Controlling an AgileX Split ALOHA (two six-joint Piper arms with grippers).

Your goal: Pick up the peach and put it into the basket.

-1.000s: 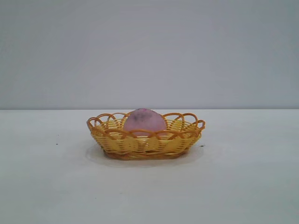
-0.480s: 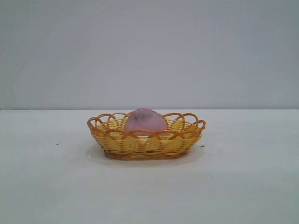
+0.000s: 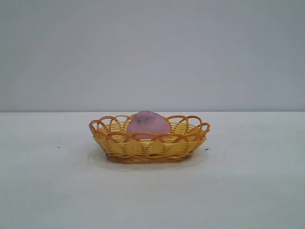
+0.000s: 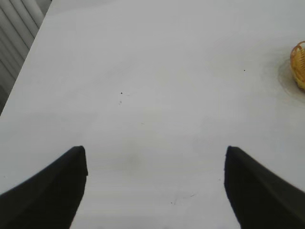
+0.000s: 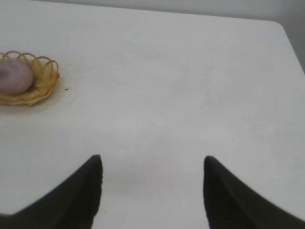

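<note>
Your left gripper (image 4: 155,191) hangs over bare surface (image 4: 157,71) with its 2 fingers (image 4: 52,191) spread wide and nothing between them. From it, only an edge of the basket (image 4: 299,64) shows, well apart and off to one side. Your right gripper (image 5: 152,195) is likewise parted and empty above the surface, and the basket lies well apart from it too, ahead and to the side. The peach (image 3: 147,125) sits inside the basket (image 3: 148,145), roughly at its middle, its top rising above the looped rim. In the exterior view the basket stands alone on the surface, with neither arm showing.
</note>
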